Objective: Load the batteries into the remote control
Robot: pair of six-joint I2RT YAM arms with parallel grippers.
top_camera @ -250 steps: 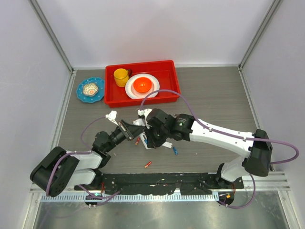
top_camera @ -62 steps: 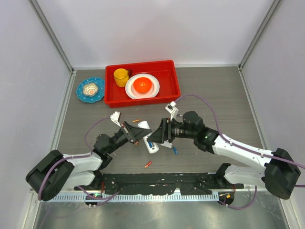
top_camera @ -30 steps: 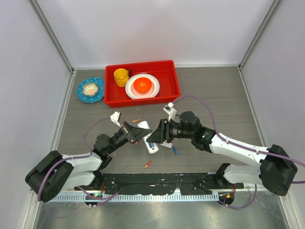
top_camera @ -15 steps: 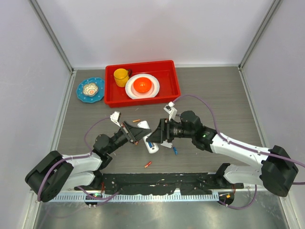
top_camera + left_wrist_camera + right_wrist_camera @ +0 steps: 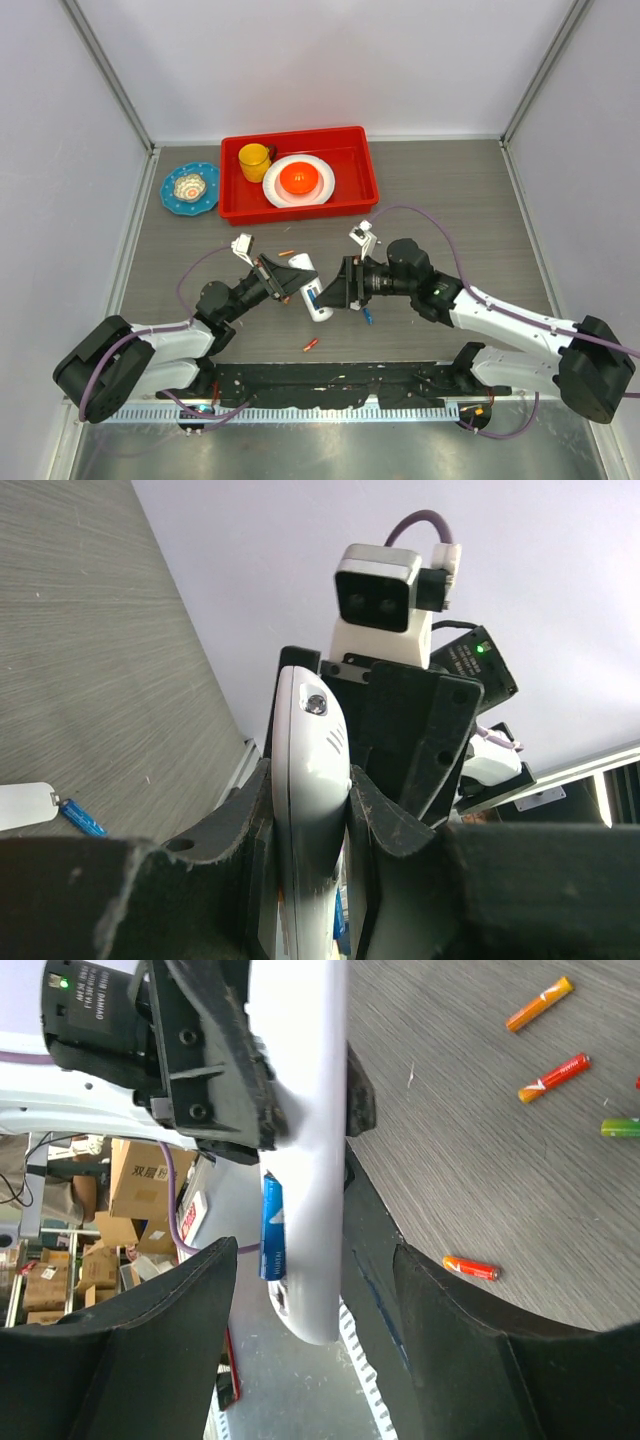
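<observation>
A: As we read from the left, what does the left claw hold?
B: We find it clamped on the white remote control, near the counter's middle, a blue battery seated inside.
A: And rightward?
B: The right claw stands open, its fingers flanking the remote without touching. Loose batteries lie on the counter beneath.

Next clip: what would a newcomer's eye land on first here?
The white remote control at mid-table, clamped in the left end effector, with the open right end effector straddling its end. A blue battery sits in it. At the back of the table, the bright red tray stands out.
</observation>
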